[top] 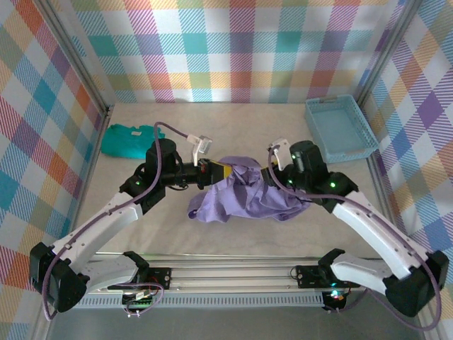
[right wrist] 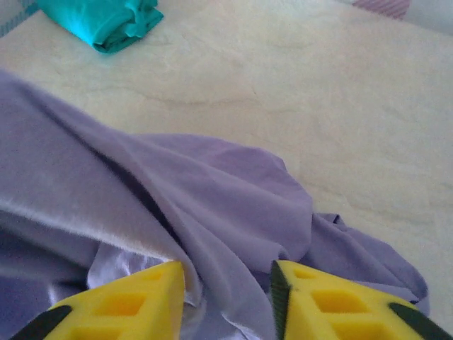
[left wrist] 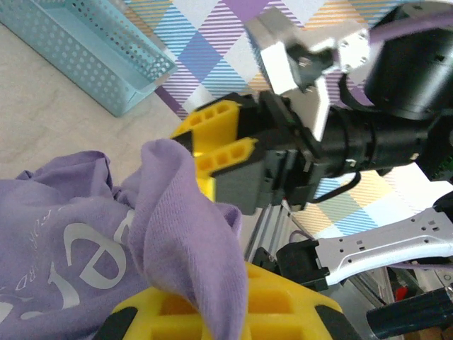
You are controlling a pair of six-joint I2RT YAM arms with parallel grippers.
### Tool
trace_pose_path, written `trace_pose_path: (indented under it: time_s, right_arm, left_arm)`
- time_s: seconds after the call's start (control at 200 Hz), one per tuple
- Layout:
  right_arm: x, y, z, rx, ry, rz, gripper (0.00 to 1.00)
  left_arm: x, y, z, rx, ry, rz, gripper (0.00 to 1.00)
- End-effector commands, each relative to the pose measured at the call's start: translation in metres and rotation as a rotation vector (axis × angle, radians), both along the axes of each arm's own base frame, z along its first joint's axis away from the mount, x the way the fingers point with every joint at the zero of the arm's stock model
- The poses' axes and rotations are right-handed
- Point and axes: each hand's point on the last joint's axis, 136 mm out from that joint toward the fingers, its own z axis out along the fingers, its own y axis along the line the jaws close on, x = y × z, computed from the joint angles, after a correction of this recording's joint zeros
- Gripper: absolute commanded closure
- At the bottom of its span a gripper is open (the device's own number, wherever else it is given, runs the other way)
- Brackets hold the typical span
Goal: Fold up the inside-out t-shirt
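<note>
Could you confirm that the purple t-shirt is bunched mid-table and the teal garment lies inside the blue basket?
Not quite: the teal garment lies on the table at far left, not in the blue basket at far right, as the top external view shows. The purple t-shirt is bunched mid-table.

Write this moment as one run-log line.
left claw: shut on t-shirt | right claw: open, t-shirt between jaws | t-shirt: bunched, not folded

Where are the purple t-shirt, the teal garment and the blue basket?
purple t-shirt (top: 241, 198), top view, middle of the crumpled heap.
teal garment (top: 126, 140), top view, centre of the folded cloth.
blue basket (top: 314, 131), top view, its left rim.
</note>
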Motion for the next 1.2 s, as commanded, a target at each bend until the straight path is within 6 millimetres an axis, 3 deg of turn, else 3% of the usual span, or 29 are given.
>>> trace_pose_path:
  time_s: [0.0, 0.11, 0.225, 0.46, 0.5, 0.58, 0.64, 0.825, 0.905, 1.055, 1.195]
  right_arm:
    - [-0.032, 0.008, 0.006, 0.046, -0.027, 0.127, 0.57]
    - [-0.051, 0.028, 0.009, 0.143, -0.015, 0.246, 0.56]
    - [-0.053, 0.049, 0.008, 0.182, 0.004, 0.303, 0.58]
    - [-0.009, 0.065, -0.015, 0.125, 0.036, 0.173, 0.55]
    - [-0.002, 0.066, -0.02, 0.106, 0.04, 0.15, 0.59]
    - [0.003, 0.063, -0.025, 0.076, 0.038, 0.133, 0.85]
    - [-0.003, 0.061, -0.02, 0.089, 0.017, 0.159, 1.0]
    - [-0.053, 0.074, 0.011, 0.317, 0.012, 0.425, 1.0]
    - [-0.065, 0.079, 0.022, 0.401, 0.019, 0.495, 1.0]
    - [-0.071, 0.087, 0.036, 0.503, 0.042, 0.551, 1.0]
    - [-0.06, 0.091, 0.039, 0.527, 0.067, 0.515, 1.0]
  left_arm:
    - [-0.001, 0.001, 0.01, -0.025, -0.016, -0.014, 1.0]
    - [0.0, 0.001, 0.01, -0.022, -0.019, -0.011, 1.0]
    - [0.0, 0.001, 0.009, -0.018, -0.014, -0.007, 1.0]
    - [-0.003, 0.003, 0.011, -0.016, -0.018, -0.01, 1.0]
    - [-0.004, 0.004, 0.012, -0.018, -0.022, -0.007, 1.0]
    - [-0.002, 0.008, 0.012, -0.014, -0.024, 0.022, 1.0]
    - [0.002, 0.014, 0.011, -0.01, -0.023, 0.062, 1.0]
    - [0.037, 0.046, -0.011, 0.043, 0.036, 0.288, 1.0]
    - [0.048, 0.054, -0.022, 0.091, 0.052, 0.353, 1.0]
    - [0.054, 0.058, -0.035, 0.168, 0.07, 0.379, 0.88]
    - [0.054, 0.07, -0.051, 0.272, 0.082, 0.431, 0.66]
